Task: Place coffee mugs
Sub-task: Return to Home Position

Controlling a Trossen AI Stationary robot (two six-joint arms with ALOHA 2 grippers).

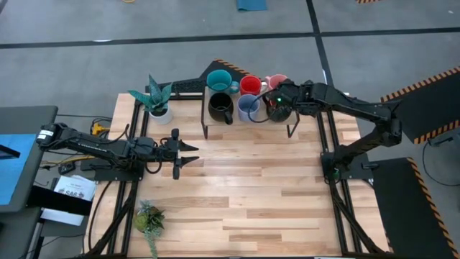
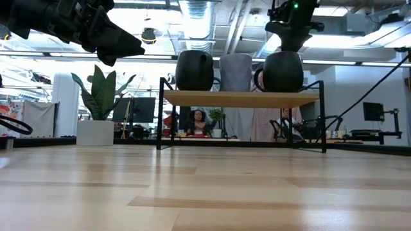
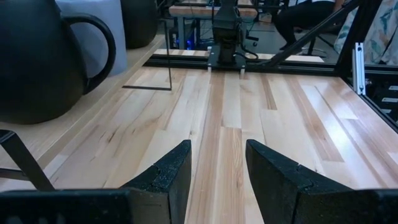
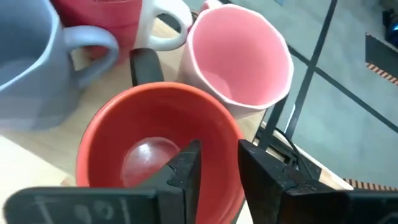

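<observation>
Snag risk — right gripper (image 4: pixel 221 149) jaws narrow astride orange mug (image 4: pixel 118 118) rim, crooked lift could tip it; left gripper (image 3: pixel 219 149) part open, idle.

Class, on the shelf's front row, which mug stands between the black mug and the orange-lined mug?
The light blue mug stands between the black mug and the orange-lined mug; the high view shows it most plainly.
</observation>
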